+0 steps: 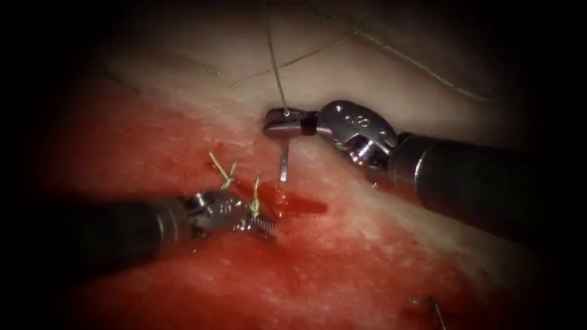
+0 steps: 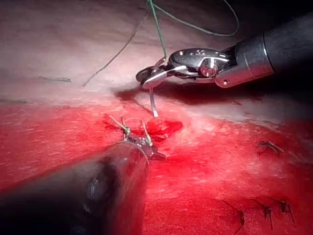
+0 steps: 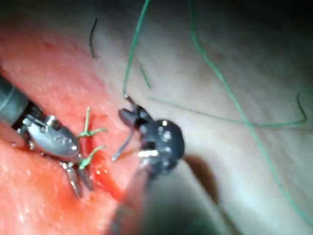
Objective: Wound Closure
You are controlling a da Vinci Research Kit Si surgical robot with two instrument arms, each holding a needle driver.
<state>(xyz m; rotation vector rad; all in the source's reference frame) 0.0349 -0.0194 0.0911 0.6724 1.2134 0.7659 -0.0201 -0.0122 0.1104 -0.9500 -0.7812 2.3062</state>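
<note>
My right tool (image 1: 282,122) is shut on the curved needle (image 1: 284,160) close to its tail, where the green thread (image 1: 275,61) joins it. The needle hangs down from the jaws with its point at the far edge of the cut (image 1: 299,205), which is wet with red fluid; I cannot tell whether the point touches the tissue. My left tool (image 1: 262,225) lies low at the cut's left end beside a tied stitch with short green tails (image 1: 223,172). Its jaws stand slightly apart (image 3: 78,181) and hold nothing.
From the needle's tail the thread runs up and lies in loose loops (image 3: 230,98) on the pale tissue behind. Earlier stitches (image 2: 269,210) sit along the closed part of the wound, one at the lower right (image 1: 431,305). Red fluid stains the nearer tissue.
</note>
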